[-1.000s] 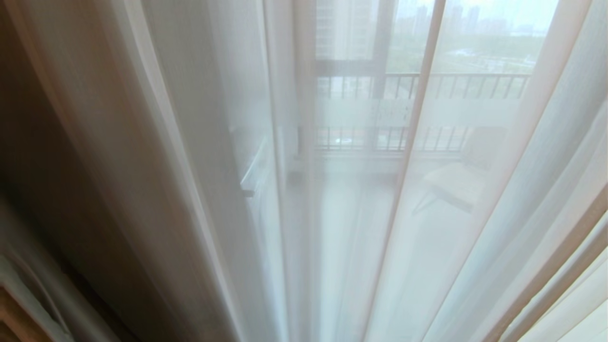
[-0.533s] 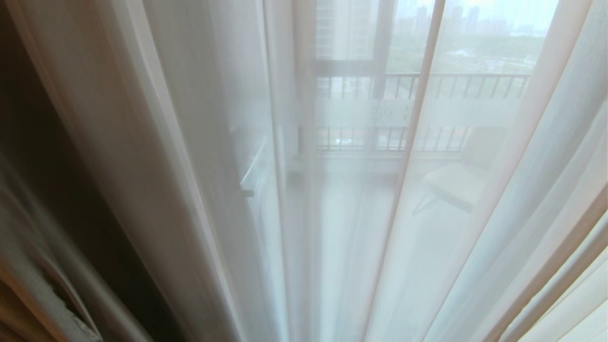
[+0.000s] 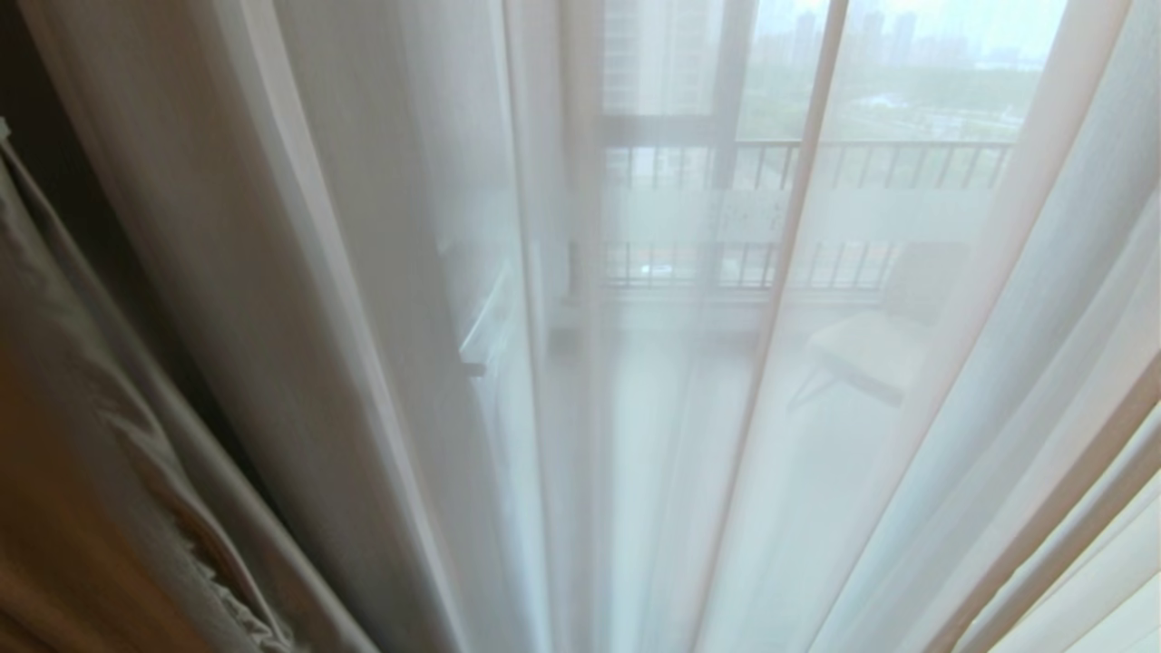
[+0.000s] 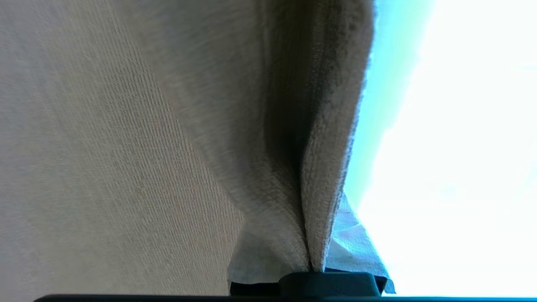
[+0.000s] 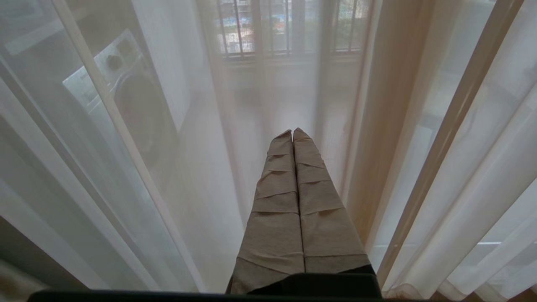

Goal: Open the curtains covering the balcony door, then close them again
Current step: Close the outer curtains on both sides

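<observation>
Left pincer (image 4: 312, 268) clenched on fold of thick beige curtain (image 4: 176, 126), edge pinched between fingers. Same curtain seen at lower left of head frame (image 3: 82, 472). Sheer curtain (image 3: 635, 408) hung across frame centre, balcony door (image 3: 726, 109) seen through it. Right pincer (image 5: 293, 133) clenched empty, fingers pressed together before sheer curtain.

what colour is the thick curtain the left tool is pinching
Beige-grey woven fabric, clearest in the left wrist view.

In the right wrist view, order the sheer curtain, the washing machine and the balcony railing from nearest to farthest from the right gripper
1. sheer curtain, hanging just ahead of the shut right gripper.
2. washing machine, behind the sheer, off to one side.
3. balcony railing, at the balcony's far end.
</observation>
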Controlling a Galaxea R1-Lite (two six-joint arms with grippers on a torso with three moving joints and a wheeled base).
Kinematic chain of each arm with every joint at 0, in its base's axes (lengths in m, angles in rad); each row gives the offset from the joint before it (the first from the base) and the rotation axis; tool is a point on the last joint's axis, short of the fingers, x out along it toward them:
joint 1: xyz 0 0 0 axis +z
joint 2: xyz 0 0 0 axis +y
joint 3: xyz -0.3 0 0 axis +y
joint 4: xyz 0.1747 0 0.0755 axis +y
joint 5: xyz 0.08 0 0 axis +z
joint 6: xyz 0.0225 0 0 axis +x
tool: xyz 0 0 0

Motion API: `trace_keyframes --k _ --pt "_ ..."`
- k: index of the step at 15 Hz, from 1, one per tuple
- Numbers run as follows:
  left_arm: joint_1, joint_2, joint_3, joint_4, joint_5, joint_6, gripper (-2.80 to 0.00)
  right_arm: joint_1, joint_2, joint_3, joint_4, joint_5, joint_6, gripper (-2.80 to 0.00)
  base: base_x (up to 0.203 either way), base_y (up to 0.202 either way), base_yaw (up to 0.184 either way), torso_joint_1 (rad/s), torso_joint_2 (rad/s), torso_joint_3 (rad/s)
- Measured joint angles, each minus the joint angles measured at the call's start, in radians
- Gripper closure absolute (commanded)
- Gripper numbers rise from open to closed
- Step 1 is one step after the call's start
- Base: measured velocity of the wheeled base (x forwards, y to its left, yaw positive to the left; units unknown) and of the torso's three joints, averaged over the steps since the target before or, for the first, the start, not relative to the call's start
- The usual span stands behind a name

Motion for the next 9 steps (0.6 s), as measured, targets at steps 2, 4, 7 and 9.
trace_keyframes --k 2,4,7,9 --pt "-0.073 -0.015 0.013 -0.001 0.007 0.0 0.0 0.0 0.0 0.0 0.0 0.0 0.0 0.0 0.0 0.0 0.0 0.0 0.0 0.0" --pt "-0.139 -0.029 0.024 -0.004 0.009 0.0 0.0 0.0 0.0 0.0 0.0 0.0 0.0 0.0 0.0 0.0 0.0 0.0 0.0 0.0" --pt "-0.232 -0.051 0.036 -0.003 0.011 0.001 0.0 0.0 0.0 0.0 0.0 0.0 0.0 0.0 0.0 0.0 0.0 0.0 0.0 0.0" --pt "-0.287 -0.067 0.051 -0.003 0.017 0.001 0.0 0.0 0.0 0.0 0.0 0.0 0.0 0.0 0.0 0.0 0.0 0.0 0.0 0.0"
